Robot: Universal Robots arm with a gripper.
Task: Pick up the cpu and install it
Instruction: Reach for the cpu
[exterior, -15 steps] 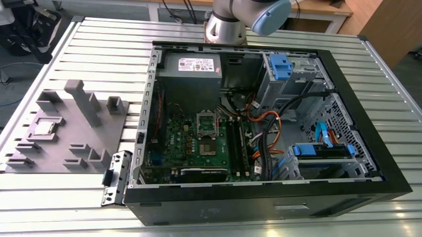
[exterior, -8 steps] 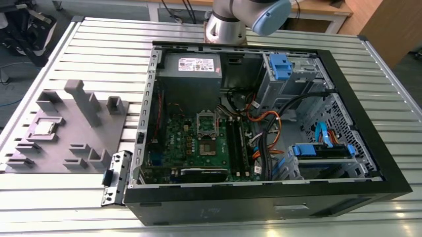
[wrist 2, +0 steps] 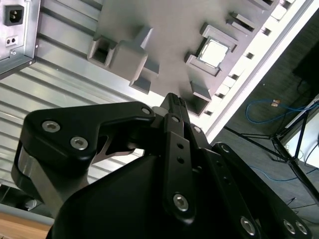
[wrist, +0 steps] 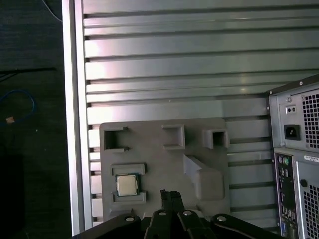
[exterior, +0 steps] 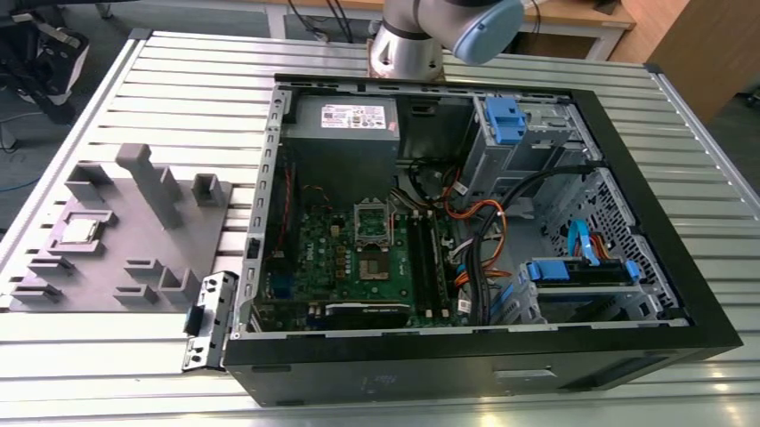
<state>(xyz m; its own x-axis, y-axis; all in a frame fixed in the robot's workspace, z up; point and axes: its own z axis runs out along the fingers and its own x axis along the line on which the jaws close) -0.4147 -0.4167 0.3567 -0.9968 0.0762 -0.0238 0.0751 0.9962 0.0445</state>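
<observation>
Slatted metal counter (exterior: 190, 80) carrying all items. Open computer case (exterior: 475, 369), lying on its side toward the exterior view's right, interior exposed. Robot arm (exterior: 433, 36), seen in the exterior view at the far edge of the case. Grey fixture plate (exterior: 131, 240), flat on the counter just beside the case on the exterior view's left, bearing raised matte grey blocks of differing heights. Green circuit board (exterior: 344, 258), mounted on the floor of the case, with a shiny rectangular metal frame (exterior: 372, 222) near its middle.

Gripper (wrist 2: 174, 102), shown in both wrist views (wrist: 167, 195) above the fixture plate; its fingers (wrist 2: 171, 107) are clenched together at the tip with nothing between them, and they are clear of the plate.

The cpu (exterior: 78, 231), a small square chip with a dull silver top, lies flat in a shallow seat of the fixture plate, bracketed by low grey blocks on two opposite sides (wrist 2: 214, 53) (wrist: 127, 184). It sits near the gripper tip but apart from it, outside the case, ungrasped.
</observation>
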